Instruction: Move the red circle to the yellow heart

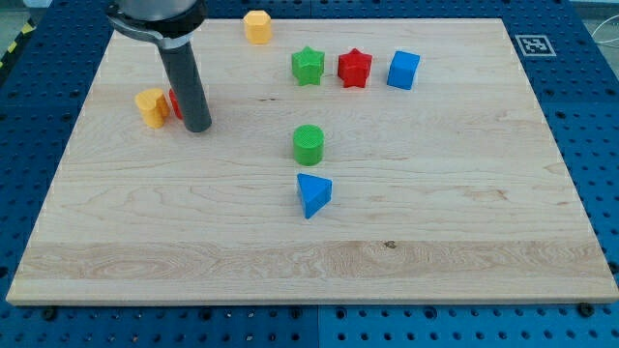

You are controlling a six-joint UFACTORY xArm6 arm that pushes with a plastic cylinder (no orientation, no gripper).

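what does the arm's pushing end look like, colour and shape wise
No gripper, just a straight dark grey rod, round like a cylinder, with a smooth matte surface and a faint lighter sheen down one side. It hangs from a wider black rounded collar at the view's top. My tip is blunt and flat. No cables, stickers or markings show on it.
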